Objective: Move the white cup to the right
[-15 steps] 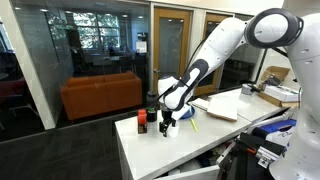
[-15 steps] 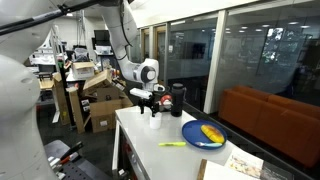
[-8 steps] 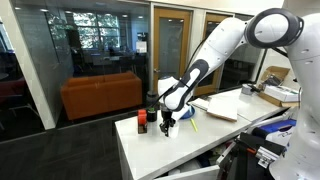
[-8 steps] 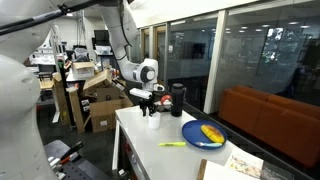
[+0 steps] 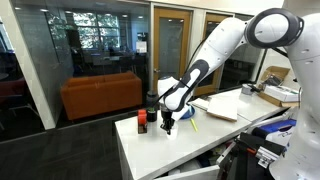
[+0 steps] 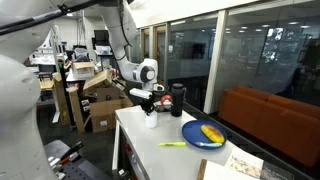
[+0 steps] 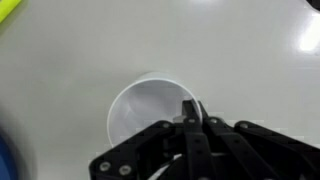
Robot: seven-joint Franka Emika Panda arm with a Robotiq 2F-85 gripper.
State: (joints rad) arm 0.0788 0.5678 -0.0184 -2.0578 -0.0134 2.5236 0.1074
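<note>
My jaws are closed on the white cup (image 7: 145,115), pinching its wall at the rim. In the wrist view one finger sits over the rim on the side nearest the camera, and the cup's open mouth faces straight up at me, empty and pale inside. I cannot tell from any view whether its base rests on the counter (image 6: 140,152) or is raised off it.

In an exterior view the cup (image 6: 150,121) is under my wrist near one end of the white counter, upright. A tall dark container (image 6: 178,99) stands just beside it, toward the glass wall. The blue plate (image 6: 196,139) lies further along the counter, apart from the cup, with a yellow item (image 6: 211,133) on it. A thin yellow-green pen (image 6: 172,145) lies flat on the counter between the cup and the plate's near side.

In an exterior view from the opposite side, my arm reaches down to the counter (image 5: 150,152), and a small red and dark bottle (image 5: 142,120) stands just beside my jaws. A flat white board (image 5: 216,108) lies well apart, further along the counter.
</note>
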